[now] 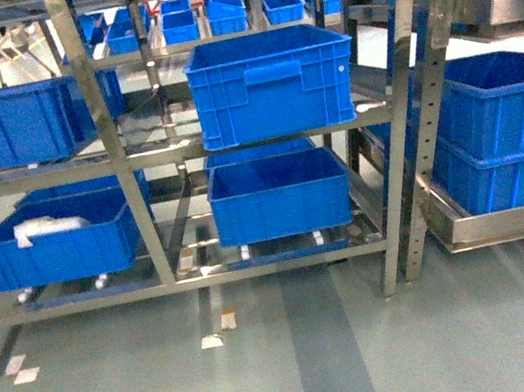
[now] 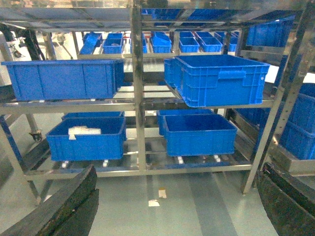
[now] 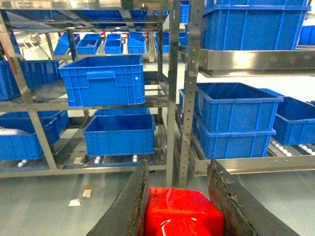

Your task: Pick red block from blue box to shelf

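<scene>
Red block (image 3: 184,212) clamped between right gripper (image 3: 179,206) jaws; left gripper (image 2: 172,206) jaws spread, empty; shelf (image 1: 114,161) levels are slatted rails; risk: block dropping through gaps.

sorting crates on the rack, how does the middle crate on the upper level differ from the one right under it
The upper crate is taller, with ribbed walls and a moulded handle; the lower crate is shallower and plain-fronted. The upper crate sits turned at an angle and overhangs its rail, while the lower crate sits square on the bottom level of the rack. Both are bright blue, open-topped and look empty.
</scene>
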Motion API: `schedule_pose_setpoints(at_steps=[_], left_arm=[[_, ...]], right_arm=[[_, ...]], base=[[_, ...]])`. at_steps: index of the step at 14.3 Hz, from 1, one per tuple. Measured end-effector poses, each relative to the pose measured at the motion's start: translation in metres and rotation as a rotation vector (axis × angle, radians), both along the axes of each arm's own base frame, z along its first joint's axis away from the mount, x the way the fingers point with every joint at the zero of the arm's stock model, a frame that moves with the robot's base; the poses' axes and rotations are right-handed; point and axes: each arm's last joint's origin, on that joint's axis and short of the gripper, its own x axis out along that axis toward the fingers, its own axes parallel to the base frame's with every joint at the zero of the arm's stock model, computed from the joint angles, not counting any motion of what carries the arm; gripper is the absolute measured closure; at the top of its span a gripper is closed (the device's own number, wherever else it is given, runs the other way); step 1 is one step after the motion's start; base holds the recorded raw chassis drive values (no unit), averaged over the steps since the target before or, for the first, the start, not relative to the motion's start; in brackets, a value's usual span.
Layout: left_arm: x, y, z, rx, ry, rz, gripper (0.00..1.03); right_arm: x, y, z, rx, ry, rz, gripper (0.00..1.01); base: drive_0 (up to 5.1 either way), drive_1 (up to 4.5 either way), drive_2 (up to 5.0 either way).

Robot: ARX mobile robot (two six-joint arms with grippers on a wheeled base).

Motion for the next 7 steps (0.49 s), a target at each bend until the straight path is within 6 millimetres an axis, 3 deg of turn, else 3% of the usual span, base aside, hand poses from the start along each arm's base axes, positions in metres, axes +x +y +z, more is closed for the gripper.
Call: schedule_pose_setpoints(at_steps=[7], left_arm=[[0.0,0.0,0.0001,0.0,-0.002,0.0,0.05]], right_arm=[[0.0,0.0,0.0001,0.0,-0.002,0.0,0.72]], base=[[-2.1,4.91,-2.6]])
